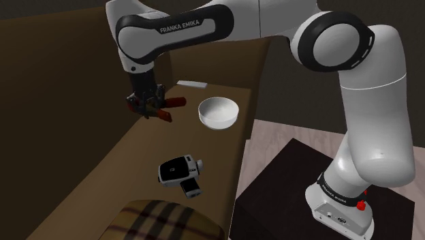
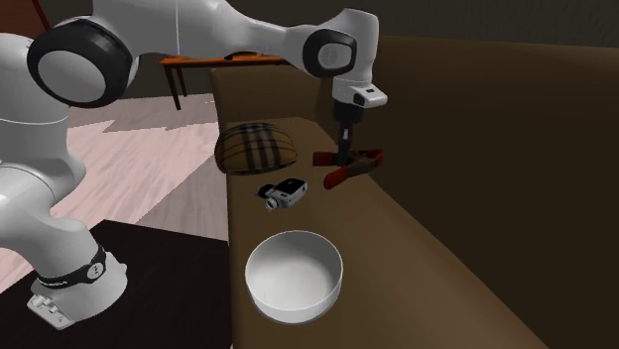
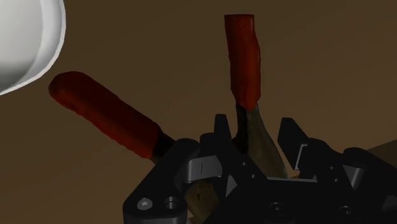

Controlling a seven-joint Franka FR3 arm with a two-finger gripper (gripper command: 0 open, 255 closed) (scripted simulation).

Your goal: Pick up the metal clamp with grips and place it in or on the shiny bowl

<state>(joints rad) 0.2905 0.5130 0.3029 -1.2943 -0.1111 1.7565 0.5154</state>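
Clamp, with two red grips on dark metal arms, sat in the black gripper. In the wrist view the two fingers stood on either side of one metal arm and closed against it, while the red grips splayed outward past the fingertips. In the shoulder view the clamp hung under the gripper over a long brown surface, near its raised back. Whether it cleared the surface or brushed it could not be told.

Just beside the clamp, on the shoulder view's right, stood a plain white bowl, upright on the same brown surface and apart from the clamp. Its rim showed close to one red grip in the wrist view. In the second exterior view the bowl lay nearest the camera, with the clamp and gripper beyond it.

A small black-and-white camcorder lay on its side between the bowl and a plaid cushion. A flat white object rested behind the bowl in the shoulder view.

Farther off, the arm's base sat on a dark stand beside the brown surface, on a pale plank floor. An orange-brown wooden table stood in the background.
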